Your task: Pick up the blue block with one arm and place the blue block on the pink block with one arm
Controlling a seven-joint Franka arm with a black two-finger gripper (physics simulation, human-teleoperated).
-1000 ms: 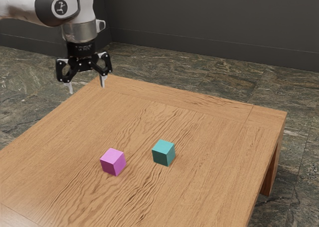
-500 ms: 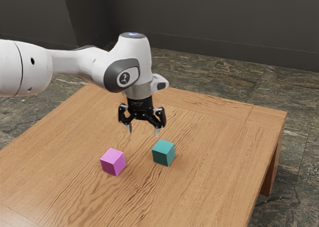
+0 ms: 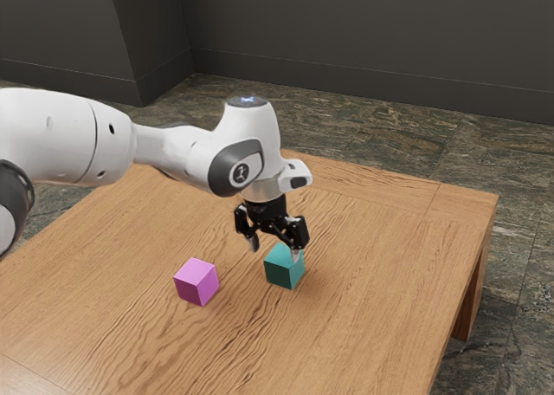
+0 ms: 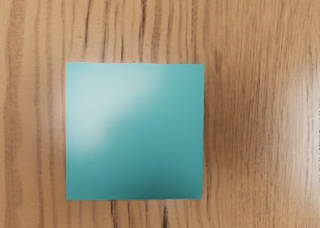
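Blue block (image 3: pixel 284 272) on table (image 3: pixel 389 239), top corner partly behind spread-open hand (image 3: pixel 276 251), pink block (image 3: pixel 196 282) near

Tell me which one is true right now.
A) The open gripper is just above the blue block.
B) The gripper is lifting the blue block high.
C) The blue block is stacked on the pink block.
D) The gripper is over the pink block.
A: the gripper hangs open right over the blue block, which rests on the table beside the pink block.

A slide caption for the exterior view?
Open gripper over the blue block, pink block apart, on a wooden table.
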